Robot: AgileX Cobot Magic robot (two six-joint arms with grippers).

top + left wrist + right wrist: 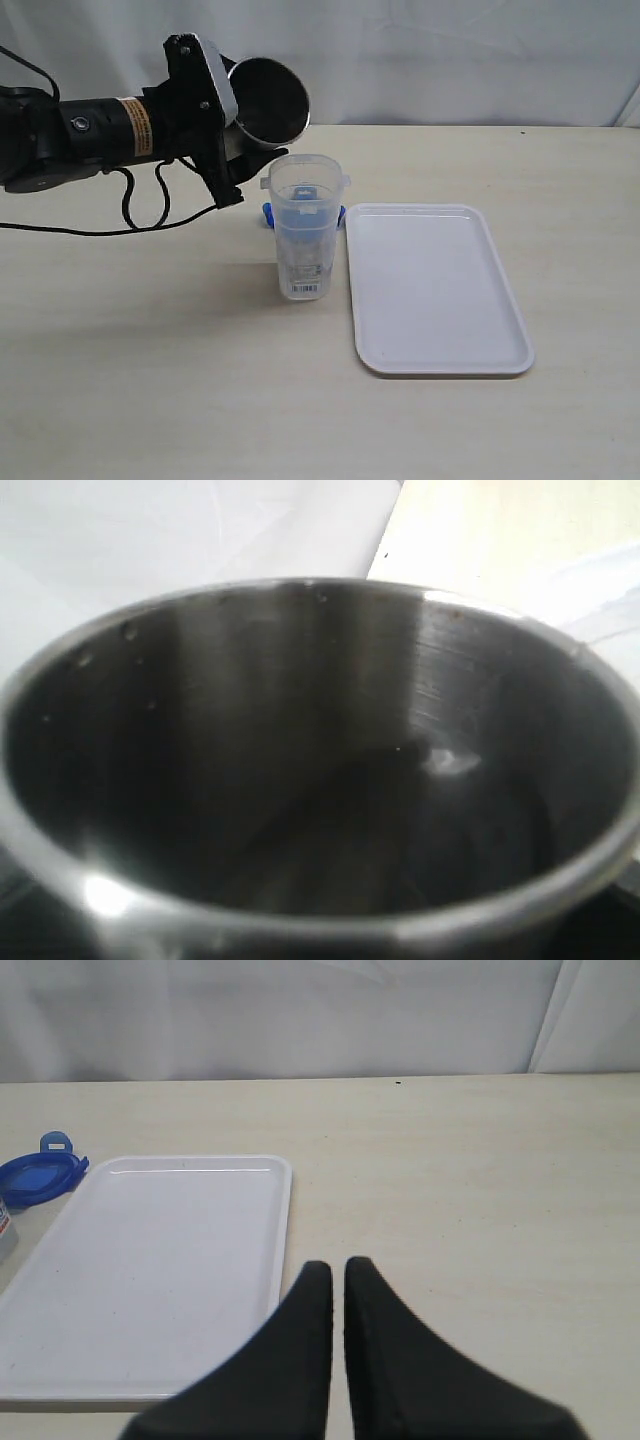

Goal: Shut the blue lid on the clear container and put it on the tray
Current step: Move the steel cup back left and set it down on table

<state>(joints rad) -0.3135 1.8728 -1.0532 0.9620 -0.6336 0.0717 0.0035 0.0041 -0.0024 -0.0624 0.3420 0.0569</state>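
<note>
While your left hand (228,130) clamps the steel tumbler (272,100), tipped at the clear container's (303,235) eleven o'clock, carry it off without nudging the rim. The blue lid (268,210) lies at the container's twelve o'clock, the tray (440,360) at three. Your right hand (338,1290) is pressed together, empty. The table (150,380) is pale wood, with a white curtain (450,50) behind.

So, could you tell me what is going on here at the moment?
The left gripper holds a steel tumbler, tipped on its side, just above and behind the open container. The container stands on the table beside the tray. The lid lies on the table behind the container, not yet fitted. The right gripper is shut on nothing and hangs over the table near the tray, which has nothing on it.
</note>
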